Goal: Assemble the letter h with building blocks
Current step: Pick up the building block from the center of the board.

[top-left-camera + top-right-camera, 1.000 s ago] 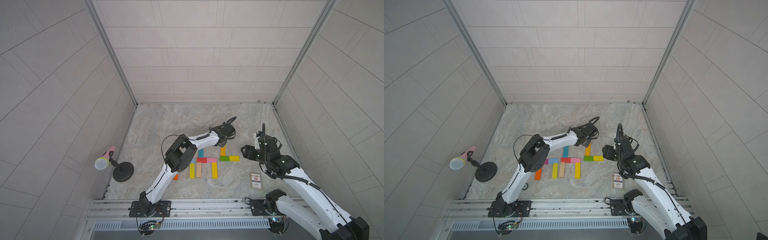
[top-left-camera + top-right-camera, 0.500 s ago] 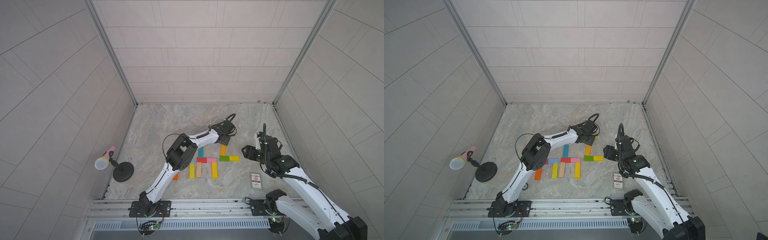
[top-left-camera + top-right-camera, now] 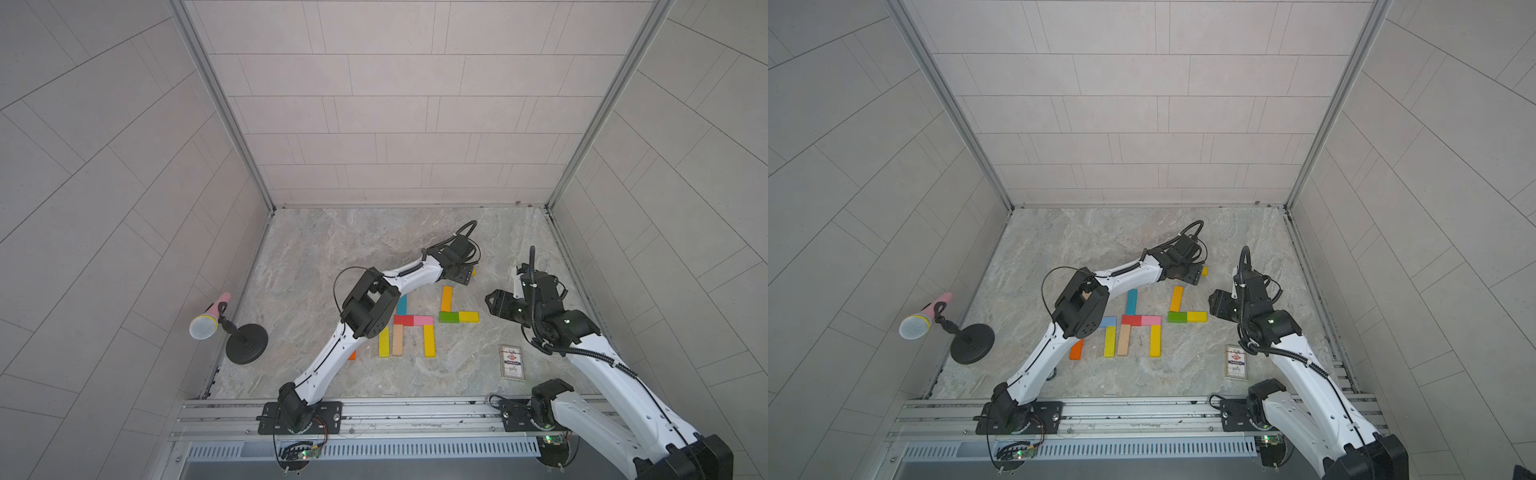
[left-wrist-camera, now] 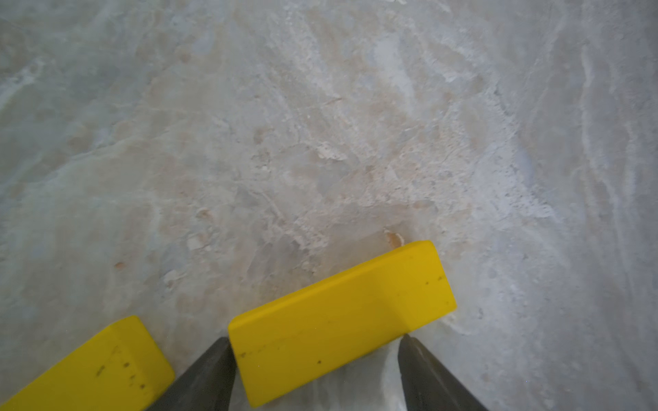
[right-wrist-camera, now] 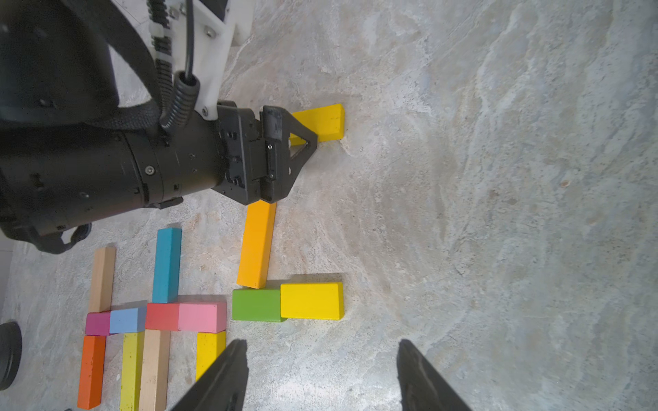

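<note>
Coloured building blocks lie flat on the marble floor: a teal one (image 3: pixel 402 303), red (image 3: pixel 404 320), pink (image 3: pixel 423 320), green (image 3: pixel 449 317), a short yellow one (image 3: pixel 468 317) and a long orange-yellow one (image 3: pixel 446 298). My left gripper (image 4: pixel 316 340) is low over a separate yellow block (image 4: pixel 341 320) that lies askew between its jaws. The jaws stand open, and floor shows between the block and one fingertip (image 4: pixel 409 350). Another yellow block end (image 4: pixel 96 366) lies beside it. My right gripper (image 5: pixel 320 373) hovers open and empty to the right of the green and yellow pair (image 5: pixel 256 304).
A printed card box (image 3: pixel 511 361) lies on the floor near the right arm's base. A microphone (image 3: pixel 208 322) on a round black stand (image 3: pixel 246 344) is at the left wall. Tiled walls enclose three sides, and a metal rail (image 3: pixel 395 411) runs along the front.
My left gripper's jaws have widened around the yellow block, which now rests on the floor. The right arm has hardly moved.
</note>
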Motion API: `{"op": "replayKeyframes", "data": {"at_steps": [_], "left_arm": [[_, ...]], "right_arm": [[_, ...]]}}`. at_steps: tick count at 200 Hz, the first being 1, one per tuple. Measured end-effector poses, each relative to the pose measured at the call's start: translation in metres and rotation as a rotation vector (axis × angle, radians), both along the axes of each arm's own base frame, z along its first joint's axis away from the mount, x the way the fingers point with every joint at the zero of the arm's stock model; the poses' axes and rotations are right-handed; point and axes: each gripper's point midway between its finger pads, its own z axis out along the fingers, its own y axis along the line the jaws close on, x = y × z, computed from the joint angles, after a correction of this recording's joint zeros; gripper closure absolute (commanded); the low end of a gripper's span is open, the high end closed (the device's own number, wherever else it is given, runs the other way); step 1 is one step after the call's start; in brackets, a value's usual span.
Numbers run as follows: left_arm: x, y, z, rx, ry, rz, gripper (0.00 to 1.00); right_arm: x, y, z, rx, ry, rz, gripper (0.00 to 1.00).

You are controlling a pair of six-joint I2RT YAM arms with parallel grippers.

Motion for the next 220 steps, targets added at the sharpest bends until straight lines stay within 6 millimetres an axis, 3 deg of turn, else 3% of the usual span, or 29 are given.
{"op": "replayKeyframes", "data": {"at_steps": [26, 76, 103, 128, 147, 180, 220], "left_arm": [[-0.006, -0.013, 0.004, -0.069, 0.033, -0.033, 0.19], [-0.022, -0.042, 0.013, -0.228, 0.124, -0.107, 0.19], [-0.021, -0.036, 0.012, -0.202, 0.109, -0.097, 0.18], [-0.026, -0.007, 0.014, -0.138, 0.099, -0.074, 0.16], [-0.015, 0.005, 0.028, -0.106, 0.053, -0.083, 0.16], [-0.004, 0.005, 0.041, -0.103, 0.000, -0.161, 0.15], [-0.008, -0.025, 0.046, -0.180, -0.012, -0.276, 0.14]], "right_arm": [[0.001, -0.003, 0.000, 0.009, 0.000, -0.020, 0.25], [0.006, -0.004, 0.001, 0.032, -0.001, -0.039, 0.25], [0.006, -0.005, 0.002, 0.038, -0.002, -0.045, 0.25], [0.005, -0.005, 0.003, 0.041, -0.007, -0.048, 0.25], [0.005, -0.005, 0.003, 0.042, -0.008, -0.047, 0.25], [0.005, -0.005, 0.003, 0.044, -0.007, -0.045, 0.25], [0.004, -0.006, 0.006, 0.046, -0.017, -0.049, 0.25]]}}
